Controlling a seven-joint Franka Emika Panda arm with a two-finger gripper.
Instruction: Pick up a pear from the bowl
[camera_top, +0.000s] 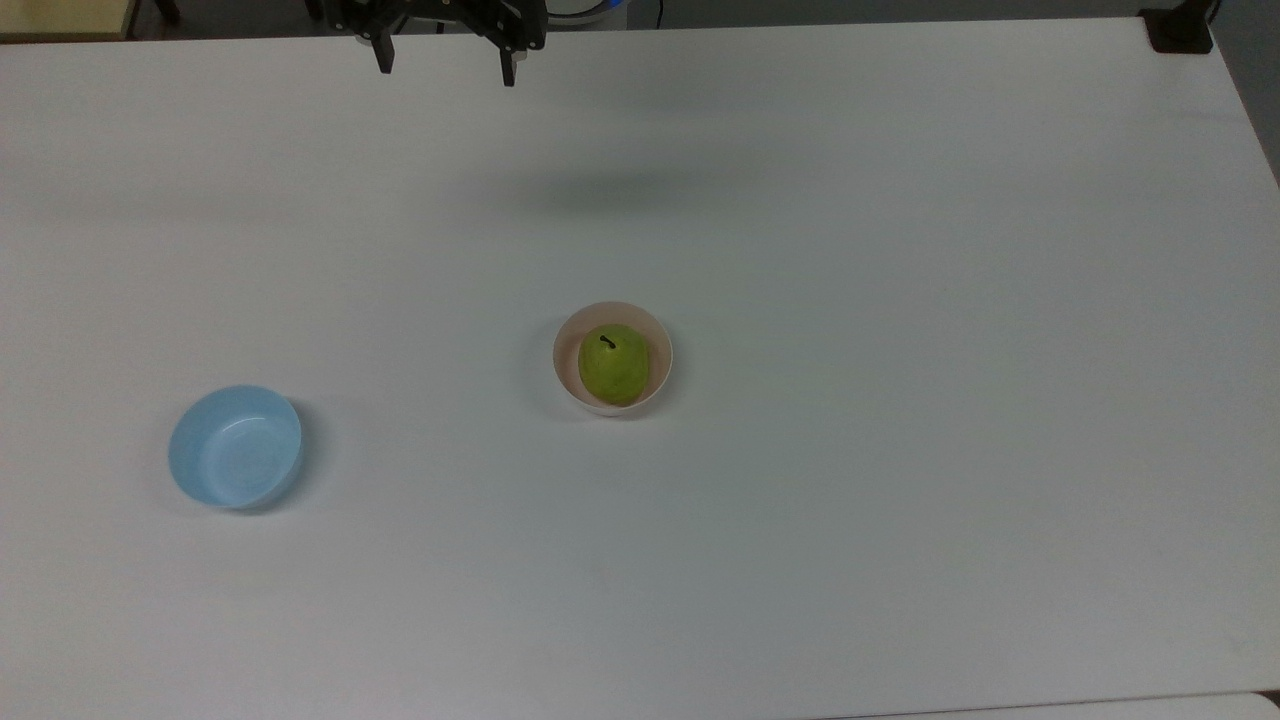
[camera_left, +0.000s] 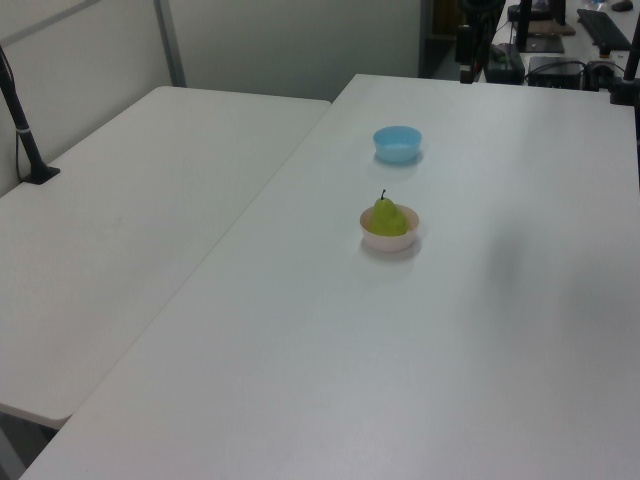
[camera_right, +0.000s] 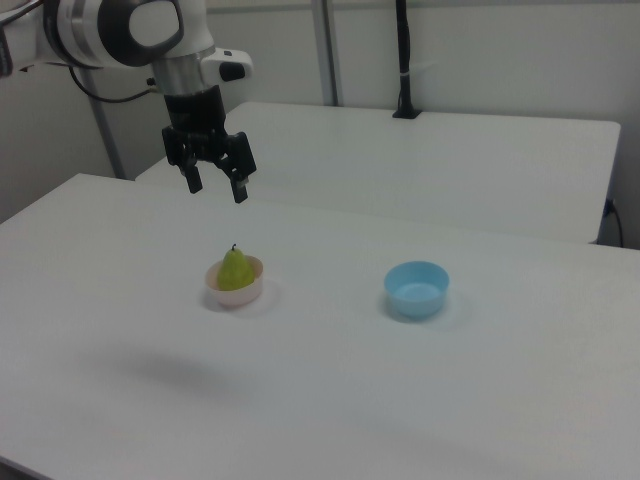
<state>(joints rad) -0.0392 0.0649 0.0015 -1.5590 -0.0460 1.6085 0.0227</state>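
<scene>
Gripper (camera_right: 216, 186) hangs open and empty in the air above the white surface (camera_top: 900, 400), its two dark fingers spread apart. In the right view it sits up and to the left of the pear (camera_right: 235, 269). The pear stands upright inside the pink bowl (camera_top: 569, 380), stem up. A blue bowl (camera_top: 235, 446) rests well apart.

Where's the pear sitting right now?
The pear sits stem-up in the pink bowl near the table's middle in the top view, with the blue bowl off to the top view's left.
</scene>
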